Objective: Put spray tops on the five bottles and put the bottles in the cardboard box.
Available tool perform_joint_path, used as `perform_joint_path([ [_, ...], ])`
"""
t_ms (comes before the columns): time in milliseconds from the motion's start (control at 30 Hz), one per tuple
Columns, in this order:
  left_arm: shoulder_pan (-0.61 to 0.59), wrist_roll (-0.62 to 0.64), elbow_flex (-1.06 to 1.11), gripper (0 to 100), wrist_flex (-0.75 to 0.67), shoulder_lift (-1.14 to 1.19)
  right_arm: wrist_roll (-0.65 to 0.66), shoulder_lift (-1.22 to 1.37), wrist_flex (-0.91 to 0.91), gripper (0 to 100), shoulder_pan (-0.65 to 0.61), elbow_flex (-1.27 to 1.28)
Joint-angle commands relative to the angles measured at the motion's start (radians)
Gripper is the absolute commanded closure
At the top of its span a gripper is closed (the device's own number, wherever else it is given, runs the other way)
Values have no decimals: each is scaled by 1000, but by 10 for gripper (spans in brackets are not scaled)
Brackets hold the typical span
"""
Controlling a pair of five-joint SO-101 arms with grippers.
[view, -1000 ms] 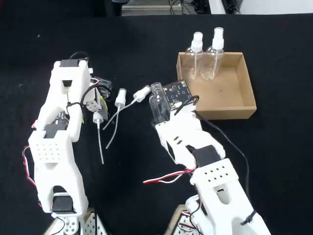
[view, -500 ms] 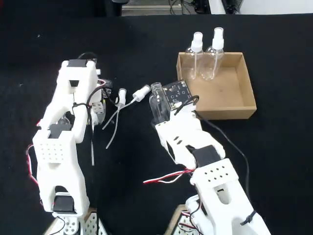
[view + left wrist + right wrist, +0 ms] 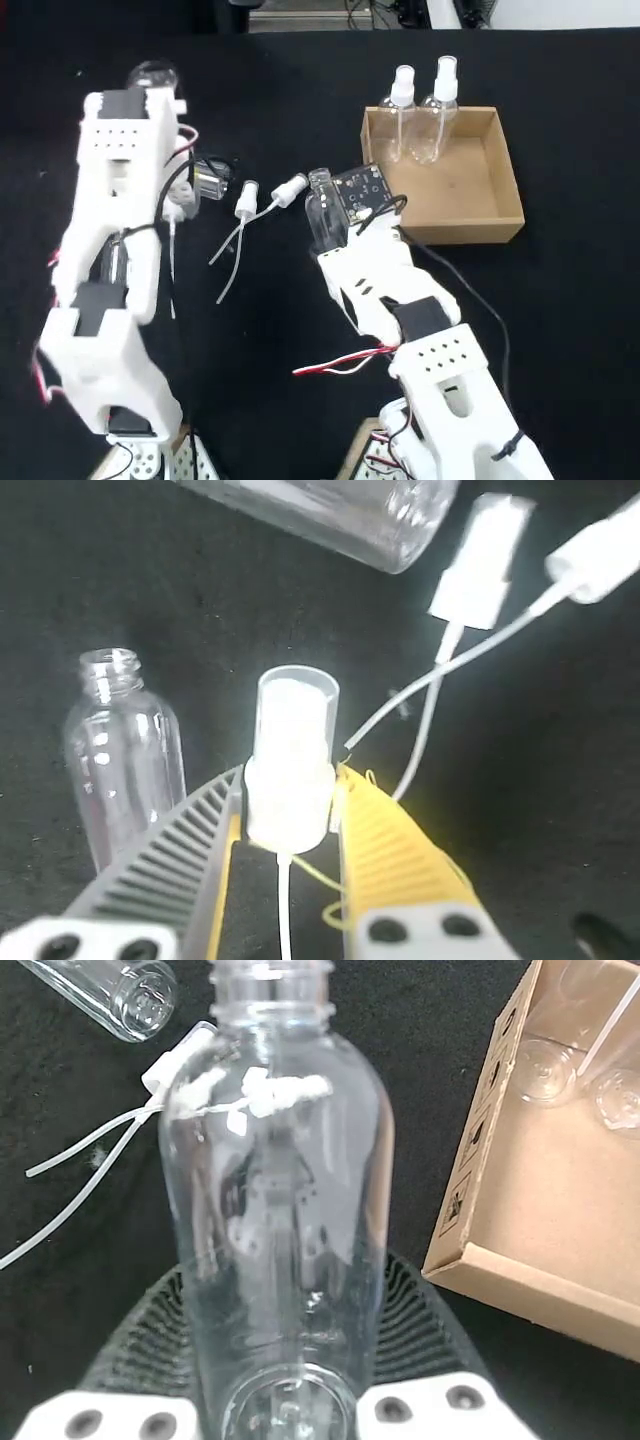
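My left gripper (image 3: 290, 780) is shut on a white spray top (image 3: 292, 760), held above the table with its thin tube (image 3: 172, 280) hanging down. Below it lie an open clear bottle (image 3: 125, 750) and a second one (image 3: 330, 510). Two more spray tops (image 3: 246, 200) (image 3: 290, 190) with tubes lie on the black table between the arms. My right gripper (image 3: 290, 1265) is shut on an uncapped clear bottle (image 3: 280, 1180), held up left of the cardboard box (image 3: 442, 235). Two capped bottles (image 3: 400, 125) (image 3: 435, 120) stand at the box's far wall.
One loose bottle (image 3: 210, 178) lies beside the left arm, and another (image 3: 150, 72) lies under it. The box floor (image 3: 460, 185) in front of the two capped bottles is bare. Red and white wires (image 3: 335, 365) trail from the right arm.
My left arm has lifted the spray top off the table and risen almost straight up, the tube now dangling. The right arm and its bottle have not moved.
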Motion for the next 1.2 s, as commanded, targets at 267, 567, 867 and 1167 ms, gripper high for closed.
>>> perform_joint_path([
  [267,16,28,426,970,-275,-582,-3,-479,51,988,-127,162],
  [567,91,49,496,970,-466,-1026,-3,-657,49,988,-129,232],
  [867,323,206,381,970,-684,-1123,-3,-829,48,988,-129,298],
  [1167,475,288,401,970,-859,-1092,-3,-940,48,988,-129,354],
])
